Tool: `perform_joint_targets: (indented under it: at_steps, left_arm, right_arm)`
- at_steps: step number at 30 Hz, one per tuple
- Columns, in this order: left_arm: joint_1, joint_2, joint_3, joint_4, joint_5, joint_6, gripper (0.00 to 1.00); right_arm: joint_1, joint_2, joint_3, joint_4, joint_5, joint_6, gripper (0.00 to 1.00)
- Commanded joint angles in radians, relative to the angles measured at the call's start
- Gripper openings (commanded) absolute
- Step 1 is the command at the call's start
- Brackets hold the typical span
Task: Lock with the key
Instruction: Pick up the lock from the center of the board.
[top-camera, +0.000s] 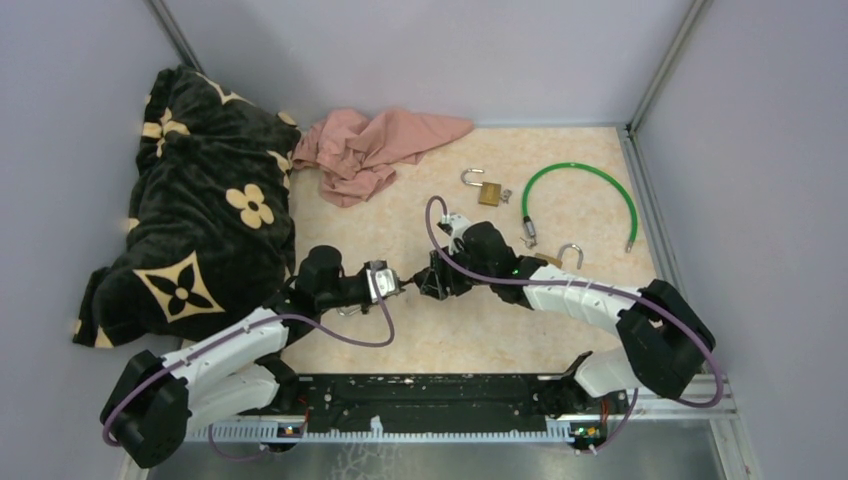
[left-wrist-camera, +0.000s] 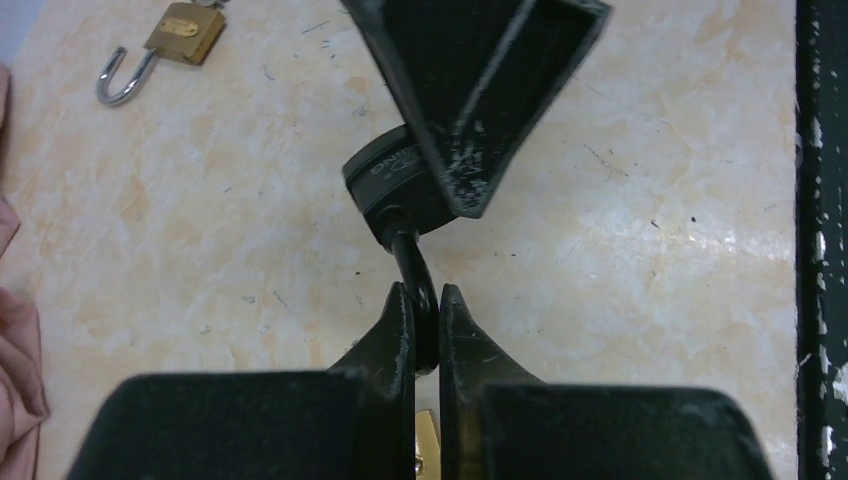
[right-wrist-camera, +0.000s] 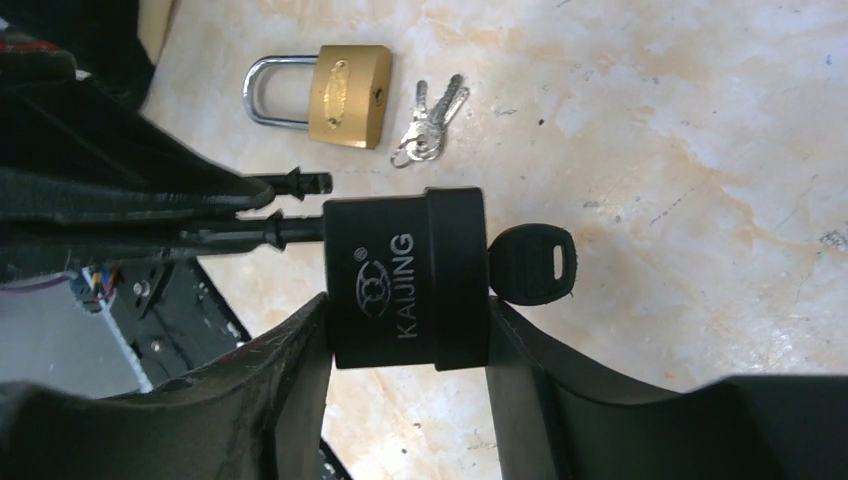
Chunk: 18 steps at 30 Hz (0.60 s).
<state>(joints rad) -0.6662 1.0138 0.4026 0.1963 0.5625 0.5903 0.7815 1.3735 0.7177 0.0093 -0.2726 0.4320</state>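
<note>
Roughly, cushion (top-camera: 200, 220): black, flowered, at the far left of the table (top-camera: 560, 320).
Pink cloth (top-camera: 370, 150): crumpled at the cushion's far corner.
Green cable (top-camera: 580, 168): arched, far right.
Right gripper (right-wrist-camera: 405, 330): opening around the black lock (right-wrist-camera: 405, 280), mid-table between the arms.
Left gripper (left-wrist-camera: 425, 300): pinched tight on the lock's shackle (left-wrist-camera: 415, 265).
Brass padlock (right-wrist-camera: 345, 95): lying flat, key bunch (right-wrist-camera: 430, 120) just beside.
Key (right-wrist-camera: 530, 262): black-headed, seated in the lock's end.

There's the black KAIJING padlock (right-wrist-camera: 405, 280), turned on its side, black-headed key (right-wrist-camera: 532, 262) seated in its end. The shackle (right-wrist-camera: 295, 184) is open, one leg out of the body. It sits near-left of the brass padlock (right-wrist-camera: 348, 95).
</note>
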Motion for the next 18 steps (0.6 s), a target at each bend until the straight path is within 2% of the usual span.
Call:
perform_joint_targets:
  at_steps: [1, 2, 3, 8, 11, 18]
  left_arm:
    - [-0.003, -0.064, 0.048, 0.063, -0.060, -0.233, 0.00]
    - [0.001, -0.080, 0.051, 0.074, -0.067, -0.276, 0.00]
    - [0.004, -0.101, 0.053, 0.085, -0.070, -0.317, 0.00]
    - [0.041, -0.192, 0.061, 0.137, 0.028, -0.529, 0.00]
    - [0.060, -0.225, 0.050, 0.191, 0.106, -0.688, 0.00]
    - [0.084, -0.282, 0.058, 0.295, 0.143, -0.865, 0.00]
  right_arm:
    - [0.008, -0.103, -0.021, 0.136, -0.074, -0.109, 0.67]
    - [-0.002, -0.120, -0.041, 0.143, -0.081, -0.120, 0.84]
    - [-0.017, -0.139, -0.065, 0.158, -0.100, -0.127, 0.97]
    - [-0.142, -0.283, -0.231, 0.376, -0.318, -0.118, 0.98]
    - [-0.179, -0.350, -0.319, 0.604, -0.402, -0.110, 0.98]
    - [-0.180, -0.298, -0.416, 1.028, -0.509, -0.030, 0.97]
